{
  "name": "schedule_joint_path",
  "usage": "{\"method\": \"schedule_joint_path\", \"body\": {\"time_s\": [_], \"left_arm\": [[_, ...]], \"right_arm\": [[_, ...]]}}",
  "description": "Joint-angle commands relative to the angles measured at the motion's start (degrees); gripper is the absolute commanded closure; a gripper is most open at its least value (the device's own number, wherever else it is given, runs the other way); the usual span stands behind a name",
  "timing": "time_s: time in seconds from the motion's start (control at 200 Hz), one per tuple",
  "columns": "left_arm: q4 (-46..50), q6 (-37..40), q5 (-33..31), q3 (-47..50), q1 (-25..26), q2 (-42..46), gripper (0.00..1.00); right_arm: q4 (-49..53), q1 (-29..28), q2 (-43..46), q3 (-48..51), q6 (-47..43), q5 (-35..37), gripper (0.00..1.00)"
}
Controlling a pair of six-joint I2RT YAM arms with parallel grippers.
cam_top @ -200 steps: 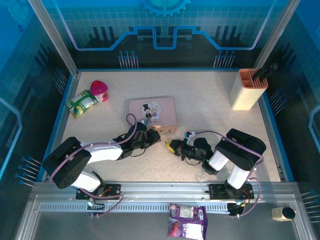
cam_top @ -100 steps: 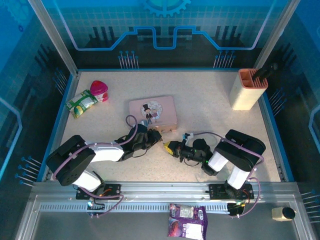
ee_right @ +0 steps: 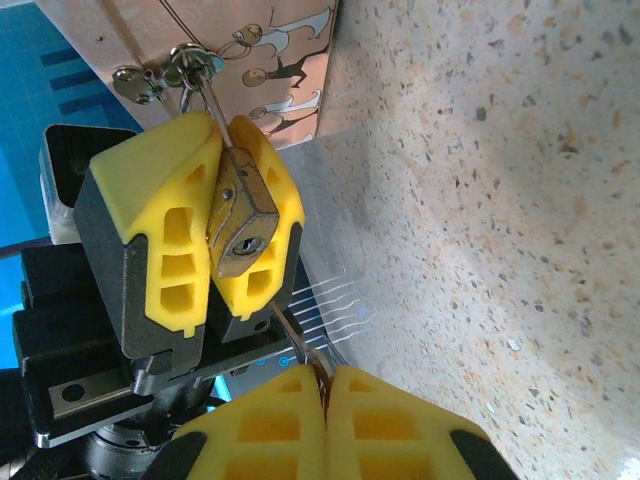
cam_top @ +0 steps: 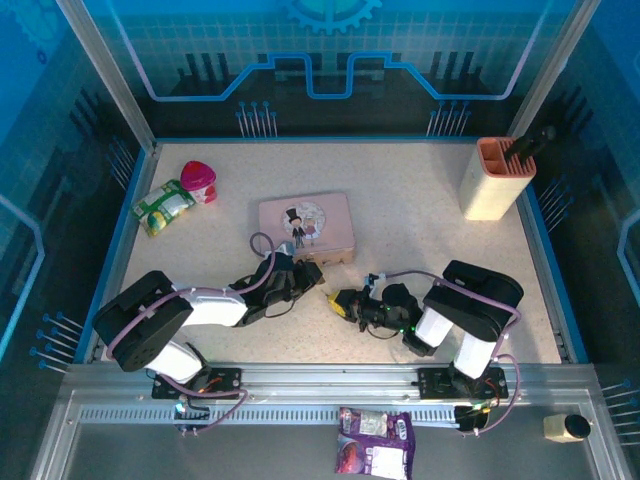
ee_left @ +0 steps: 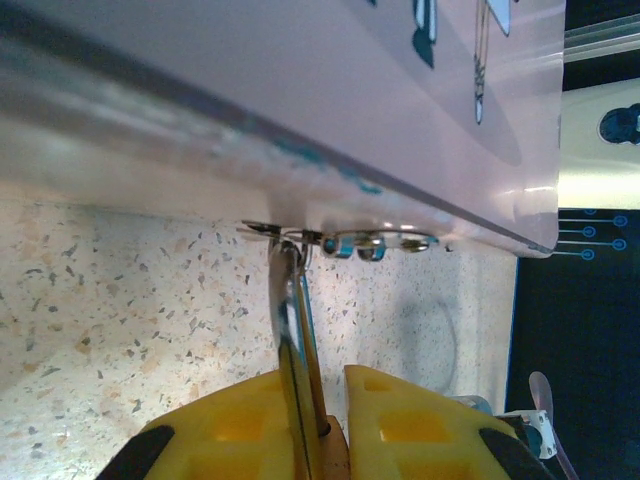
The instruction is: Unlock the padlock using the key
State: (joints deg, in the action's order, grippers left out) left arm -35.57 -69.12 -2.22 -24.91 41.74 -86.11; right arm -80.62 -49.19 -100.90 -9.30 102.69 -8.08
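Two tools meet just in front of the pink tin point(cam_top: 305, 225) in the overhead view. The left tool point(cam_top: 306, 274) lies at the tin's near edge, and the right tool point(cam_top: 345, 302) points at it from just beside, low over the speckled desk point(cam_top: 430, 220).

From the left wrist, the left tool's yellow pads are clenched on the padlock point(ee_left: 292, 330). Its thin silver shackle runs up from between them to the hasp point(ee_left: 350, 243) on the tin's front edge. Only a scrap of the brass body shows in the gap.

From the right wrist, the padlock's brass body is pinched in the left tool with the keyhole turned toward the camera. The right tool is clamped tight. A thin dark sliver juts from the seam of its pads toward the lock; I take it for the key point(ee_right: 312, 365), near the keyhole but not in it.

As I judge it, the lock is steadied and the key is in hand and roughly aimed. Inserting it, turning it and freeing the shackle, which looks closed, remain.
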Motion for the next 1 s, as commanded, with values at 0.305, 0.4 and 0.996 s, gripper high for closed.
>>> {"method": "schedule_joint_path", "body": {"time_s": [0.305, 0.4, 0.996], "left_arm": [[-12.75, -4.09, -2.78, 1.9, 2.97, -0.2, 0.92], [-13.08, -4.0, -2.98, 1.79, 3.37, -0.64, 0.92], [-18.31, -1.57, -5.98, 2.84, 5.73, -3.61, 0.93]], "right_arm": [[-0.9, -0.94, -0.12, 2.02, 1.7, 5.18, 1.0], [-0.93, -1.93, -0.67, 2.25, 2.44, 6.59, 1.0], [-0.88, -3.3, 0.38, 3.63, 2.78, 9.7, 1.0]]}}
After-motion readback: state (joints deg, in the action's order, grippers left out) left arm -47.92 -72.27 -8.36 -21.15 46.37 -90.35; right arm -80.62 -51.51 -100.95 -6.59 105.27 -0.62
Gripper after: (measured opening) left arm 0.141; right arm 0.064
